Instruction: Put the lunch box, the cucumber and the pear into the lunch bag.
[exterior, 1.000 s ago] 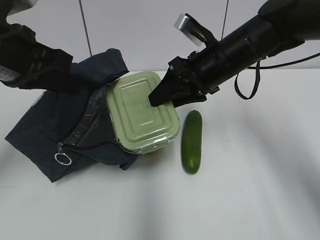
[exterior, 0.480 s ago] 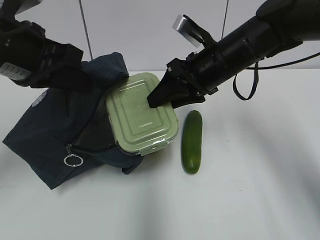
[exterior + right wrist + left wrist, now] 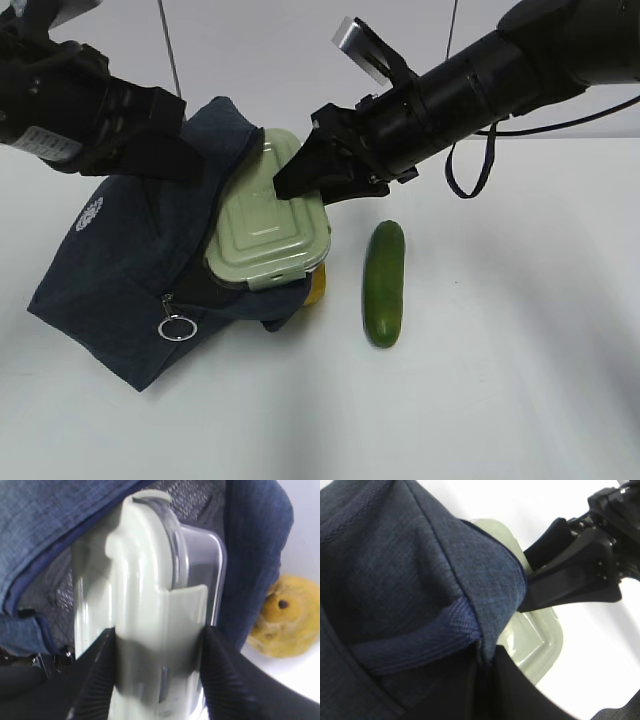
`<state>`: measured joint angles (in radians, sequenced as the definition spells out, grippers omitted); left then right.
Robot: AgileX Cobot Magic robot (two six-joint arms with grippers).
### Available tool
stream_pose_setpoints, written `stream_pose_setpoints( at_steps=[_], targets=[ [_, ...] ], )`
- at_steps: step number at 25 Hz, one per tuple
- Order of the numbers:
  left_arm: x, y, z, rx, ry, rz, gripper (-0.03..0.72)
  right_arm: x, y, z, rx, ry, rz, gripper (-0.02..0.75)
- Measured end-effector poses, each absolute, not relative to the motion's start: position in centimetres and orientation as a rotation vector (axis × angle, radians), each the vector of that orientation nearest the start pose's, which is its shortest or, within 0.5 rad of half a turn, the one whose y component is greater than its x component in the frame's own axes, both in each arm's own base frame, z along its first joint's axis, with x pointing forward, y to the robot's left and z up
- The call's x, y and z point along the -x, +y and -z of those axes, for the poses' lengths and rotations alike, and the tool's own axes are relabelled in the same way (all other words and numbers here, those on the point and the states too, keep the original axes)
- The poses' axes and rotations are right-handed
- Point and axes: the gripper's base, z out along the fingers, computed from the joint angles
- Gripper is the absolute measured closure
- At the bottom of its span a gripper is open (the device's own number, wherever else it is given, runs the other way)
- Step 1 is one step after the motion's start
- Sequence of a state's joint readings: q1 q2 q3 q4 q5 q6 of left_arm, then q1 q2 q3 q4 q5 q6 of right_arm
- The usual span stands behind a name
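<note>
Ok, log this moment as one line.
right gripper: shut on lunch box, part-way into lunch bag | left gripper: holds bag | cucumber: on table | pear: outside bag

Count, all views:
- Lunch box [image 3: 268, 222]: 1, pale green lid.
- Lunch bag [image 3: 120, 270]: 1, dark navy fabric.
- Cucumber [image 3: 383, 283]: 1, dark green.
- Pear [image 3: 281, 616]: 1, yellow with brown blotches; only a sliver shows in the exterior view.
- Ring pull [image 3: 175, 328] on the bag's zipper: 1, silver.
- Robot arms: 2, one entering from each side.
- Bench [image 3: 500, 380]: 1, white.
</note>
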<state>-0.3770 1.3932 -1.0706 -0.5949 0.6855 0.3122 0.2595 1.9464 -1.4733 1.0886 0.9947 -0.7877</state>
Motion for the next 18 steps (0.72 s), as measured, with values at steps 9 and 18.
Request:
stream_pose_setpoints(
  at_steps=[9,18],
  targets=[
    [-26.2,-14.0,-30.9,-0.433,2.382,0.704,0.687,-39.0,17.1,-24.9,0.489,2.349,-1.168,0.365],
    [-26.4,-14.2,-31.2,-0.447,2.339,0.722,0.687,-39.8,17.5,-22.0,0.453,2.413,-1.193,0.365]
  ],
)
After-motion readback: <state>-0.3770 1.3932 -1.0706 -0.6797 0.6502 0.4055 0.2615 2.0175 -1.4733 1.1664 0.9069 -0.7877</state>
